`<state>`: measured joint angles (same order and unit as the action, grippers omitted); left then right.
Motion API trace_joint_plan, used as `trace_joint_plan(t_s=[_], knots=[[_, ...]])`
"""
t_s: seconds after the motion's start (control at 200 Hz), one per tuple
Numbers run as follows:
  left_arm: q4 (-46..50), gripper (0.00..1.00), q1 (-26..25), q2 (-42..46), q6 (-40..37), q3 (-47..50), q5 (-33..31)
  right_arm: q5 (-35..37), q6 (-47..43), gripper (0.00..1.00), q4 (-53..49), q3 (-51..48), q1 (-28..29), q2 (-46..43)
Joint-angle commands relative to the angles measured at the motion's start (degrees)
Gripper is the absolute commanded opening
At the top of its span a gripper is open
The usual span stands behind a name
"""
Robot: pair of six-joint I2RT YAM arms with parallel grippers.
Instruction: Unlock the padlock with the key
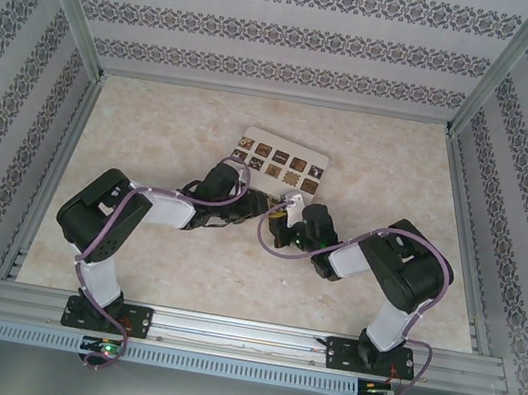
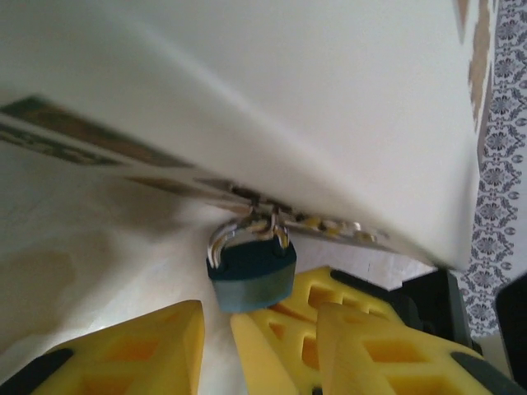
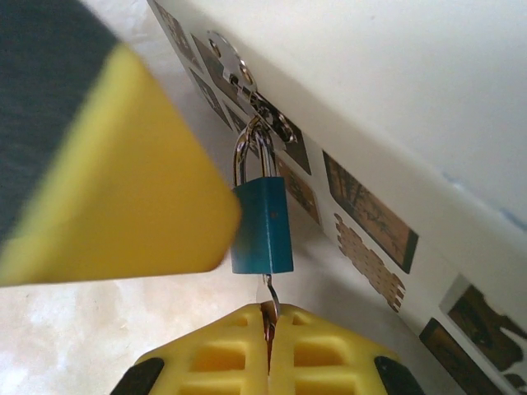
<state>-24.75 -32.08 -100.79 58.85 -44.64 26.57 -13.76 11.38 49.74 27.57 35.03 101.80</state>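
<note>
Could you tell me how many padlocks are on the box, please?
1. The blue padlock hangs from the hasp on the beige box; the right pincer holds the key at its underside. The box's other sides are hidden, so more are possible.

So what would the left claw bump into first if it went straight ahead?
Most likely the padlock, hanging right ahead of the left claw, with the box just behind; depth is hard to judge.
</note>
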Motion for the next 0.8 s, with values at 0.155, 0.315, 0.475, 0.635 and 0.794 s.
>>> trace_joint_plan(t_s=[0.155,0.315,0.475,0.635,0.794], knots=[[0.2,0.49,4.5,12.7,-4.0,6.0,-1.5,-1.1,2.9,0.00,1.5,-1.6,-0.2,-1.2],[-1.5,0.52,6.2,19.7,-5.1,10.3,-4.3,-2.0,5.7,0.00,0.1,-2.0,-0.5,-3.6],[-4.8,0.54,6.5,25.2,-4.7,14.5,-7.5,-4.9,9.1,0.00,0.1,-2.0,-1.3,-4.6],[-7.4,0.56,6.4,28.3,-3.4,17.3,-8.2,-6.5,12.2,0.00,0.0,-2.0,-1.3,-5.6],[-10.1,0.56,6.5,29.4,-1.0,20.1,-8.8,-8.1,15.5,0.00,-0.3,-1.9,-1.3,-6.5]])
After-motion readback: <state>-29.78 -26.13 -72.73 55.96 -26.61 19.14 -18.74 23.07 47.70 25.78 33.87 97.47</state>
